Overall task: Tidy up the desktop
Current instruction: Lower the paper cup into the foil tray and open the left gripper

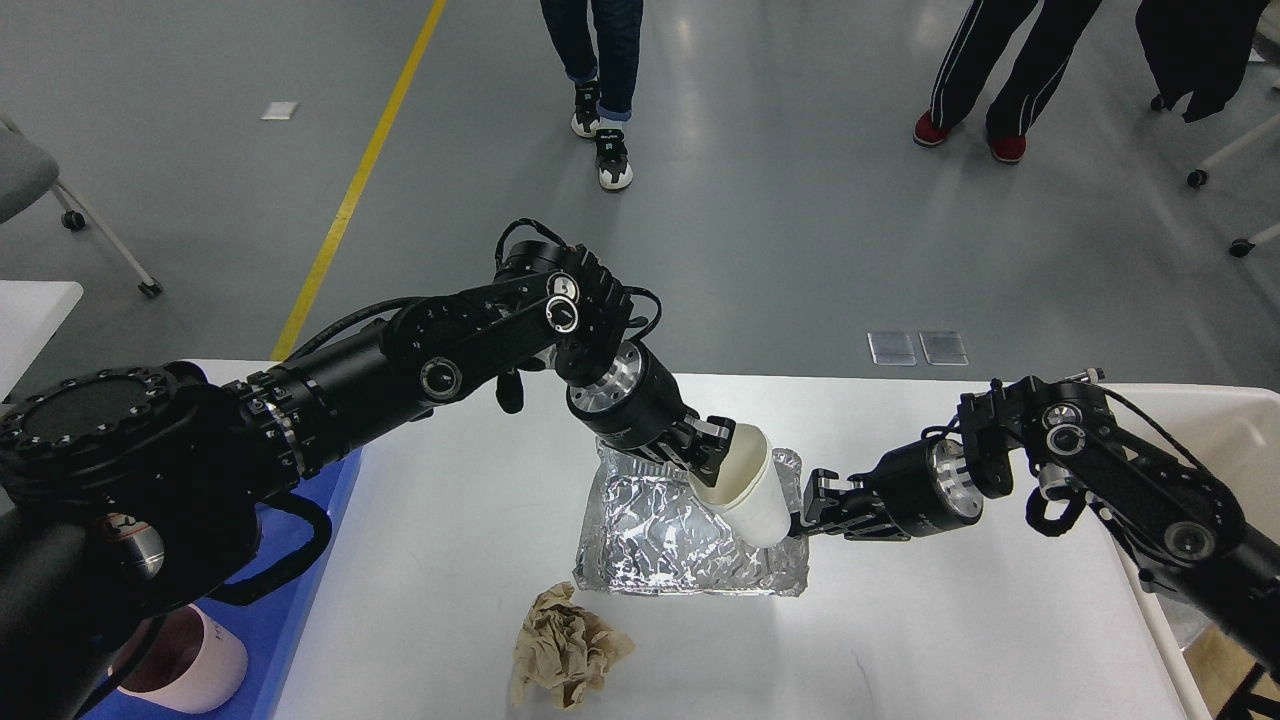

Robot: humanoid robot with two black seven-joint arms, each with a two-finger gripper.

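The white desktop (950,620) carries a crumpled foil tray (680,540) at its middle. My left gripper (706,456) is shut on the rim of a white paper cup (748,495). It holds the cup tilted, bottom down to the right, over the tray's right part. My right gripper (812,505) comes in from the right. It sits at the tray's right rim beside the cup's bottom, and its fingers seem closed on the foil edge. A crumpled brown paper ball (570,655) lies on the desktop in front of the tray.
A blue tray (305,590) lies at the left edge with a pink mug (190,665) on it. A cream bin (1235,425) stands at the far right. Two people's legs (600,90) are on the floor beyond the table.
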